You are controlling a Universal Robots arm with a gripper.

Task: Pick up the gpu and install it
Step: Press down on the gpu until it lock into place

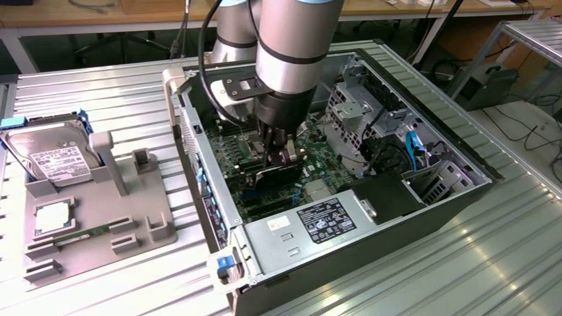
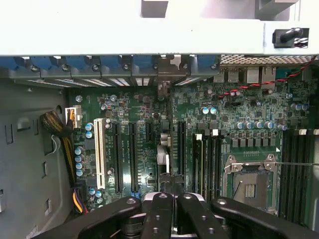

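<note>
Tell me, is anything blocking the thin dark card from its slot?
Nothing visible does. The gripper holds the thin dark gpu card edge-on right over the green motherboard and its long slots.

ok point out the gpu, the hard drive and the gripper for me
gpu [image 1: 279,175], exterior view, dark face of the card below the gripper.
hard drive [image 1: 54,158], exterior view, white label on top.
gripper [image 1: 278,153], exterior view, between its fingertips, inside the case.

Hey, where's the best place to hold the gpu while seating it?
Probably its upper edge, from straight above. The gpu stands on edge over the motherboard, flat faces vertical, so the gripper pinches across its thin body there.
</note>
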